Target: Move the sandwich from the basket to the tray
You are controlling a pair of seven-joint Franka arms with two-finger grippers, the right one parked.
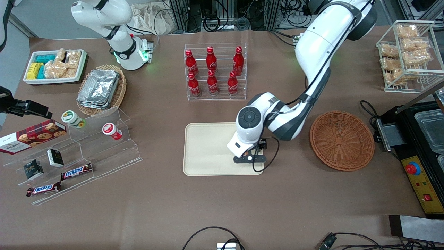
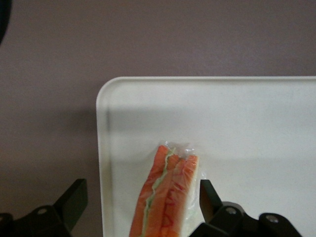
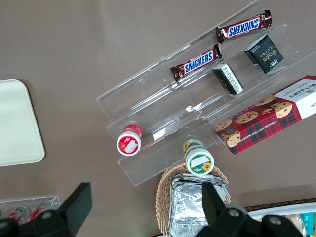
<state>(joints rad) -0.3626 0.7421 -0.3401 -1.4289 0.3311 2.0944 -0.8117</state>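
The sandwich [image 2: 168, 197] lies on the cream tray [image 2: 247, 123] near one of its corners, orange and green filling edge showing through clear wrap. My left gripper [image 2: 143, 202] is low over it, open, with the sandwich between the spread fingers; one finger [image 2: 207, 195] is close against the wrap, the other stands well off, past the tray's rim. In the front view the gripper [image 1: 249, 157] hangs over the tray [image 1: 208, 149] at its end nearest the basket, and hides most of the sandwich. The round reddish-brown basket [image 1: 341, 140] beside the tray holds nothing.
A clear rack of red bottles [image 1: 215, 71] stands farther from the front camera than the tray. An acrylic stand with snacks [image 1: 79, 152], an oval basket of foil trays [image 1: 100, 88] and a white bin [image 1: 55, 66] lie toward the parked arm's end. A wire rack [image 1: 409, 52] and a black machine [image 1: 423, 146] are toward the working arm's end.
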